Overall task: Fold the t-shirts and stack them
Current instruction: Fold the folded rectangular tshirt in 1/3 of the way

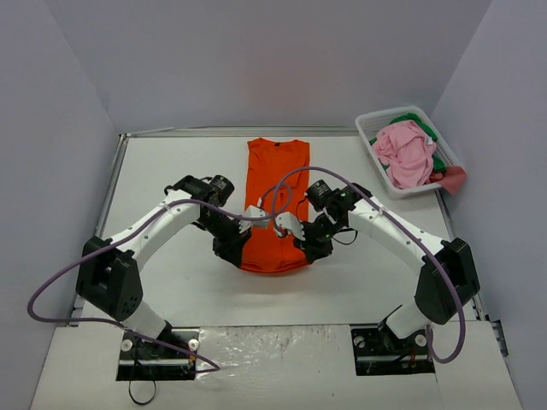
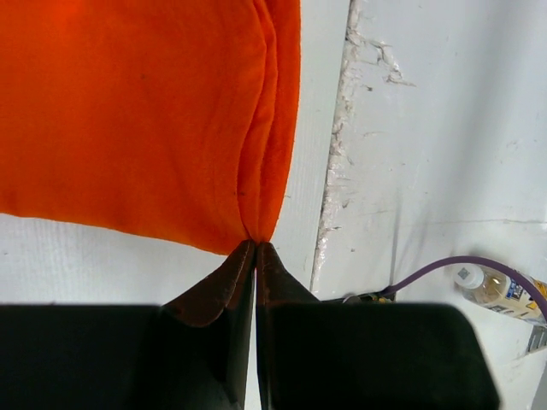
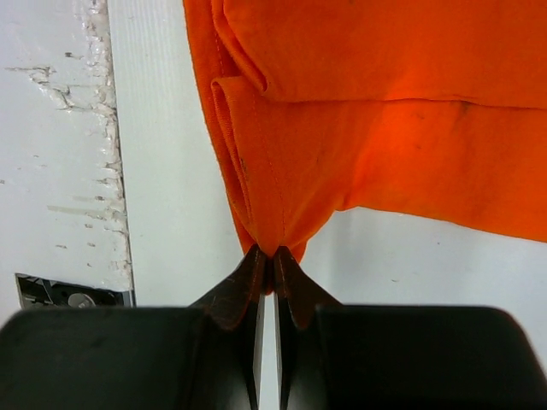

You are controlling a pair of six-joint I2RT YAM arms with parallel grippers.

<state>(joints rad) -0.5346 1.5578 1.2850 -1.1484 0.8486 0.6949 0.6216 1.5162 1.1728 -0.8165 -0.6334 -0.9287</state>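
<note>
An orange t-shirt (image 1: 276,190) lies as a long narrow strip down the middle of the table, its near end lifted. My left gripper (image 1: 237,248) is shut on that end's left corner; in the left wrist view the gripper (image 2: 255,245) pinches a bunched point of the orange t-shirt (image 2: 137,111). My right gripper (image 1: 309,248) is shut on the right corner, and the right wrist view shows this gripper (image 3: 272,254) clamping folded layers of the orange t-shirt (image 3: 359,128). A pink t-shirt (image 1: 405,152) and a green t-shirt (image 1: 439,161) lie crumpled in the basket.
A white slotted basket (image 1: 371,128) stands at the back right of the table (image 1: 171,273), with red-pink cloth (image 1: 454,178) hanging over its near edge. Purple cables (image 1: 282,184) loop over the shirt between the two arms. Grey walls close in on three sides.
</note>
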